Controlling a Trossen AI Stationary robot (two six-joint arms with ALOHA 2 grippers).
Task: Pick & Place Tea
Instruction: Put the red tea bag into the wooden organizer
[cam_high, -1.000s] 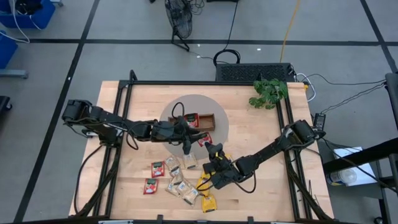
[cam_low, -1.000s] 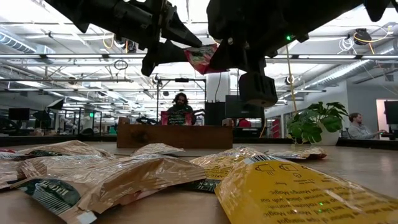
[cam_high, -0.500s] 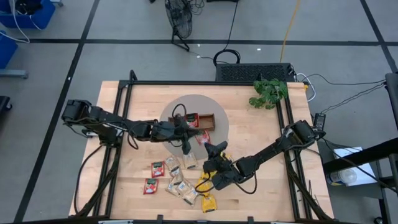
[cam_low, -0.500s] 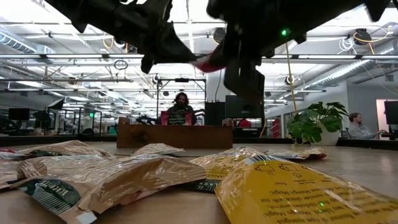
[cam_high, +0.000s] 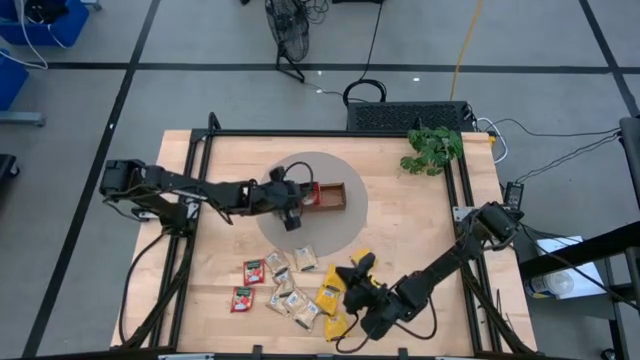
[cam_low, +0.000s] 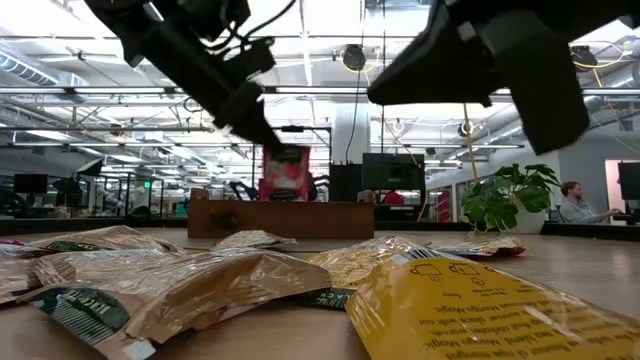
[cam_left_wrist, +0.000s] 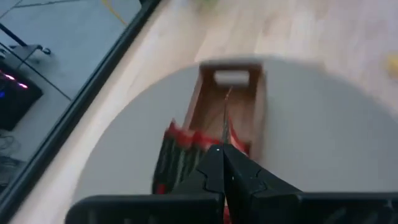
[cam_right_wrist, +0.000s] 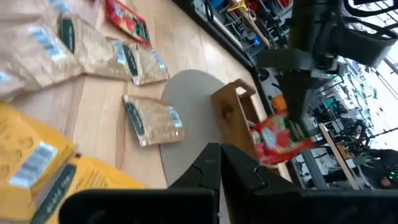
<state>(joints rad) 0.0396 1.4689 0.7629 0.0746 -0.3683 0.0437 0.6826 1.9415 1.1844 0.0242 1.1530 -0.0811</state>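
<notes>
Left tool (cam_low: 262, 135) pinches a small flat red tea sachet (cam_low: 285, 176) by its top edge, hanging it upright just above the long brown wooden tray (cam_high: 330, 195) on the grey round mat (cam_high: 345, 222). Right tool (cam_high: 352, 275) hovers closed and empty over the loose red, yellow and beige sachets (cam_high: 290, 290) on the counter (cam_high: 400, 210). These packets look light, thin and floppy, so an edge pinch suits them best.
</notes>
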